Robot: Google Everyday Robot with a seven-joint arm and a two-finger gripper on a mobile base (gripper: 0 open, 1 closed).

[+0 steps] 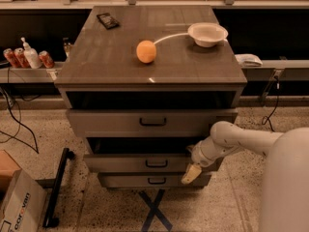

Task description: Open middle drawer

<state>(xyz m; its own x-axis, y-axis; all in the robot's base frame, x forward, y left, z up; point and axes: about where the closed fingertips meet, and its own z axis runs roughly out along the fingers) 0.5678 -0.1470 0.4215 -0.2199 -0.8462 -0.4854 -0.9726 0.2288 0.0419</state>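
The middle drawer point(145, 163) is a grey-brown front with a small black bar handle point(156, 164), between a taller top drawer point(145, 122) and a narrower bottom drawer point(149, 180). A dark gap shows above the middle front, so it stands pulled out a little. My gripper point(190, 174) hangs from the white arm point(231, 140) that reaches in from the right. It sits at the right end of the middle drawer front, over its lower edge, to the right of the handle.
On the cabinet top point(111, 57) lie an orange point(146, 51), a white bowl point(207, 34) and a dark phone-like object point(107, 20). Cans and a bottle point(26, 57) stand on a shelf at left. A cardboard box point(17, 207) and a black bar point(57, 187) are on the floor at left.
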